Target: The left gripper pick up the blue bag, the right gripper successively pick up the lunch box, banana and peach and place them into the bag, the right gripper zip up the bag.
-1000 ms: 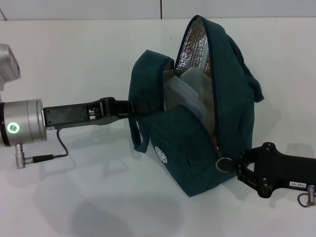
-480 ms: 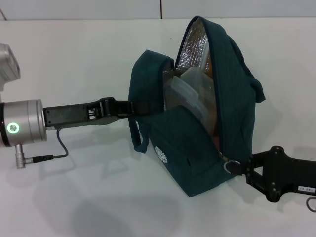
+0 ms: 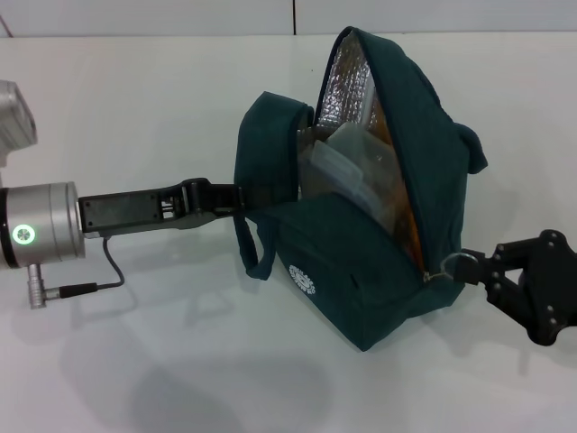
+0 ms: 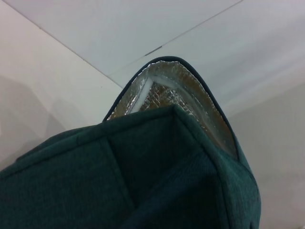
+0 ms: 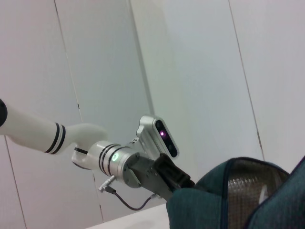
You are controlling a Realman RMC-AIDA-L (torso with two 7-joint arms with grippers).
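Centrally, the blue bag stood on the white table, the largest thing in the head view: dark teal fabric, tilted, its mouth gaping upward toward 12 o'clock and showing crinkled silver foil lining. A round white logo marked its front at about 7 o'clock on the bag, and one padded handle hung in a loop at the bag's 9 o'clock side. An orange strip showed along the inner edge of the open seam.

Inside the mouth lay the lunch box, clear plastic, leaning on edge against the lining.

The left gripper reached in from 9 o'clock, fingers pinched together on the bag's near flap and handle fabric; its silver wrist bore a green light.

The right gripper sat at the bag's 4 o'clock corner, jaws closed around the metal ring zipper pull, which stood at the low end of the open zip. Bag and claw were joined only through that ring.

Banana and peach were hidden from every view.
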